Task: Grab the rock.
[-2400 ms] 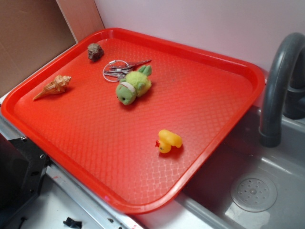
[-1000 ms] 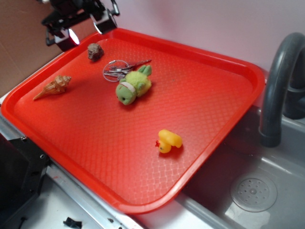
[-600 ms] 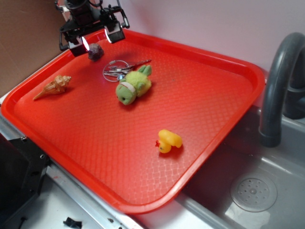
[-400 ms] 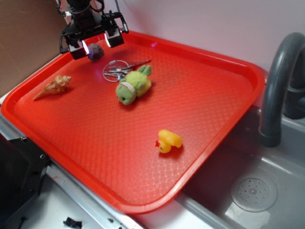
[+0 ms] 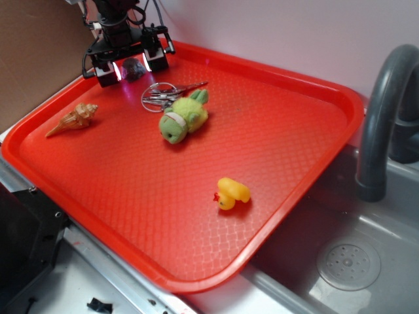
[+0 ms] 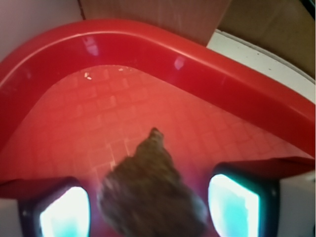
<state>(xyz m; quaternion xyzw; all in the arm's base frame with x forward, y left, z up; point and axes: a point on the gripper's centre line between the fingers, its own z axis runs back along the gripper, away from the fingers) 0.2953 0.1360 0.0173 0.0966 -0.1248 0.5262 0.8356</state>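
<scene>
The gripper [image 5: 128,65] hangs low over the far corner of the red tray [image 5: 275,131], in the upper left of the exterior frame, with its fingers [image 6: 64,212] spread wide on either side of the rock [image 6: 150,197]. It has hold of nothing: in the wrist view there is a clear gap between the stone and each lit pad, wider on the left of the frame than on the right.

The rock lies on the tray floor close to the curved corner rim, between the two fingers, and shows as a dark lump in the exterior view [image 5: 133,66].

The main risk, judged from this, is an uneven close. Because the stone sits nearer the right-of-frame pad, that finger would likely meet it first and shove it sideways, or tip it on its lumpy underside, so it could squirt out rather than seat. The rough, irregular surface gives few flat faces for the pads. The tray rim just beyond may also catch the fingers if they come down off line. The key ring [image 5: 159,97] lies near, though apart from the fingers.

In the wrist view the rock narrows to a blunt tip pointing toward the upper middle of the frame, at the rim; its long axis appears to run roughly up and down the frame, across the closing line.
</scene>
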